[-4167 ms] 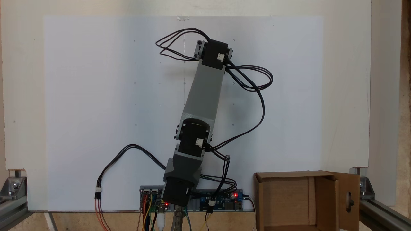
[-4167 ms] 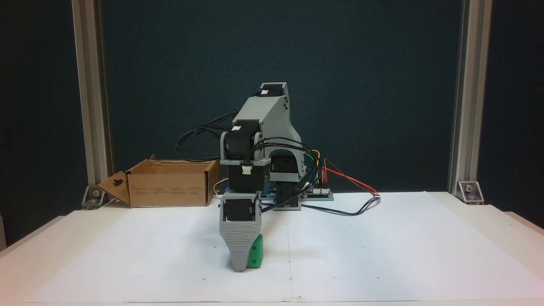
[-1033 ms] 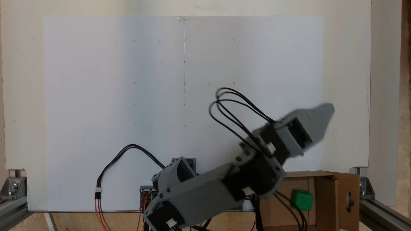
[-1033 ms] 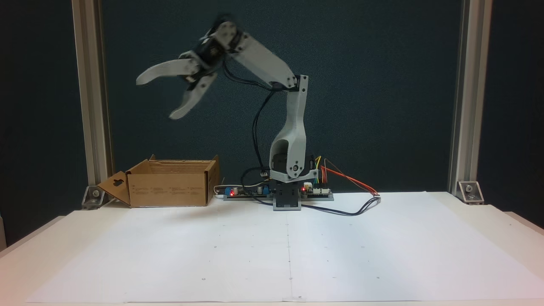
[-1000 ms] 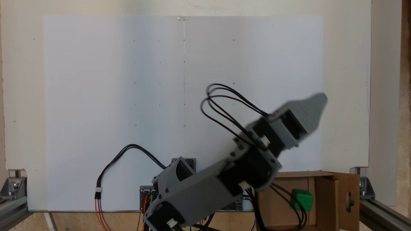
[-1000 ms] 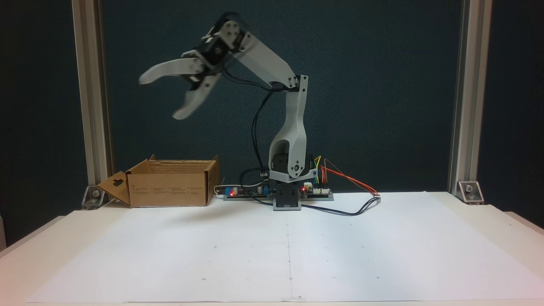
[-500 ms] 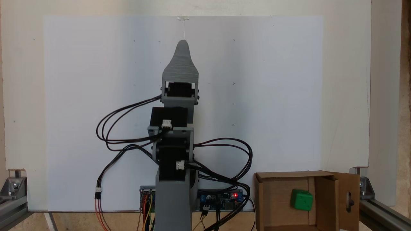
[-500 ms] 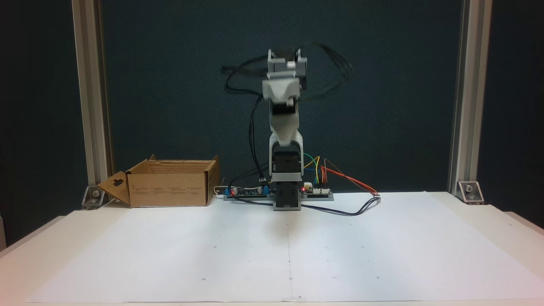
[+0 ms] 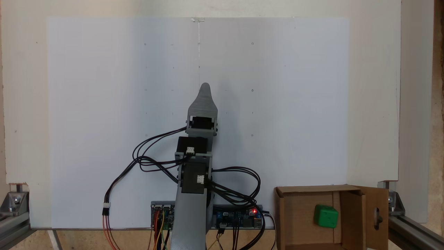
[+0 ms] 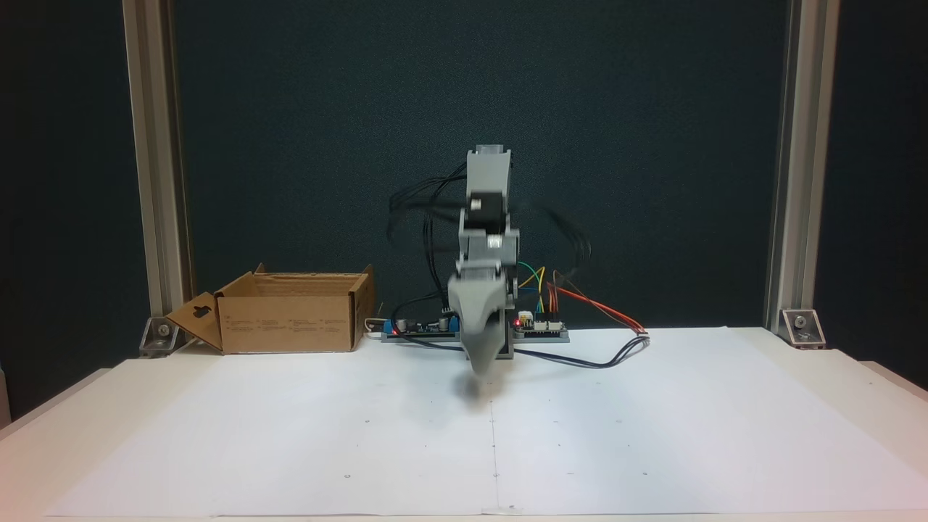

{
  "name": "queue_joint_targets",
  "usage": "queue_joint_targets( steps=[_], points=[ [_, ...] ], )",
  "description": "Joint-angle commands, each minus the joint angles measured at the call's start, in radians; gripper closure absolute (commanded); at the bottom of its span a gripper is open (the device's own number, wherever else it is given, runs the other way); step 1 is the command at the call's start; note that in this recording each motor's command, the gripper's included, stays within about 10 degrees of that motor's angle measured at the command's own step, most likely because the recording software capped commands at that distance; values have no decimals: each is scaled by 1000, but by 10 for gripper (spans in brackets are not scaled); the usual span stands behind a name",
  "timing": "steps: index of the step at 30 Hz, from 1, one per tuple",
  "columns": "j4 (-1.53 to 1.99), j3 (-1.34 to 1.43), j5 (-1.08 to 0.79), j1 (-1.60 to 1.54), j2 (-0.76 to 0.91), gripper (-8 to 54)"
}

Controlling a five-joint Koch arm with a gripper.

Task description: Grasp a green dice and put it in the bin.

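Dice [image 9: 326,216] lies inside bin [image 9: 283,222], lower right of frame. Fingers [image 9: 204,86] at frame centre, over worktop [image 10: 652,435]; state cannot be told.

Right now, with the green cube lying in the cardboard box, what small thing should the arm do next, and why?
Probably just settle down to rest. The green dice already lies inside the bin, and the gripper points over the white paper, well away from the box, holding nothing, so nothing seems left to pick up.
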Motion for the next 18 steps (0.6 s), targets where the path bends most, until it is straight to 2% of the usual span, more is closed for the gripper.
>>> queue_joint_targets(
  steps=[1, 7, 18],
  points=[
    [-165, 9, 0, -8, 110, 15],
    [-429, 181, 2, 2, 109, 16],
    [-888, 322, 3, 2, 109, 14]
  ],
)
